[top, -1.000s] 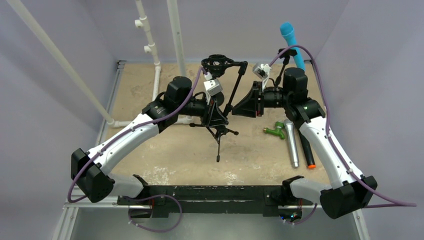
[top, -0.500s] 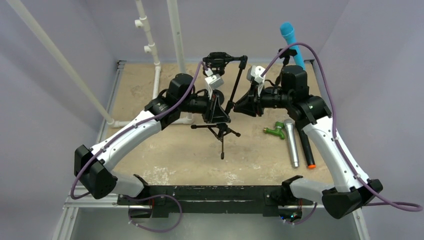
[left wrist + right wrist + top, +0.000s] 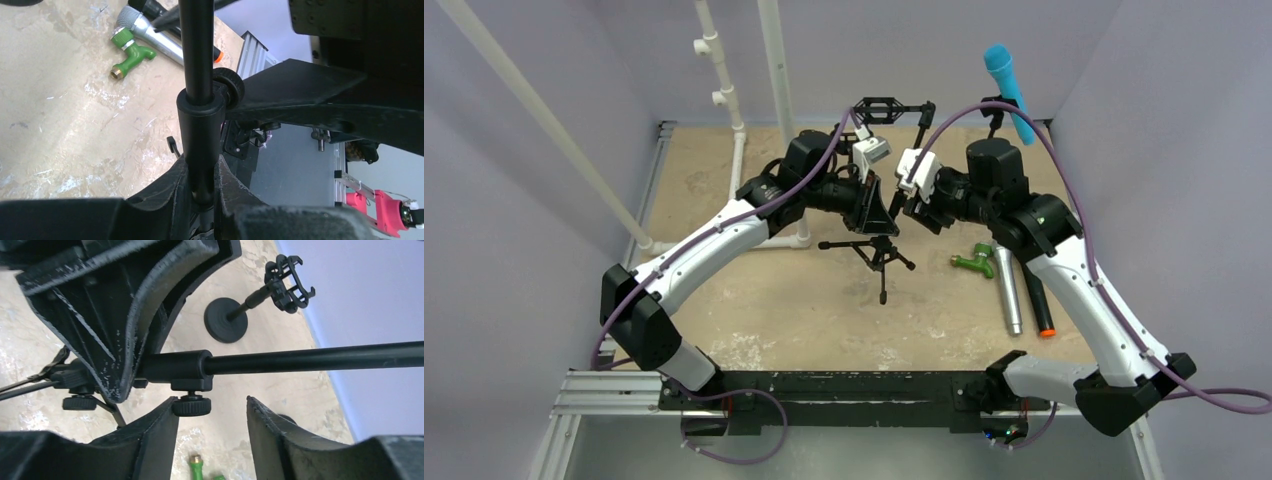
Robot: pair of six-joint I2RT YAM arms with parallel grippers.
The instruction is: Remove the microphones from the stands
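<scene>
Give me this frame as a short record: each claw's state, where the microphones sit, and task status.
left claw: shut on the pole of the black tripod microphone stand
right claw: open, beside the stand's small black clamp knob
bright blue microphone: upright at the far right, touched by neither claw
lying on table: silver metal microphone, black microphone with orange end, green plastic tap
task status: microphone not yet taken

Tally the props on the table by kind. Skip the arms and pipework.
Microphones: 3 (blue mic, silver mic, black mic with orange end)
Mic stands: 3 (tripod stand, round-base stand, stand holding the blue mic)
Green tap: 1
Total: 7
</scene>
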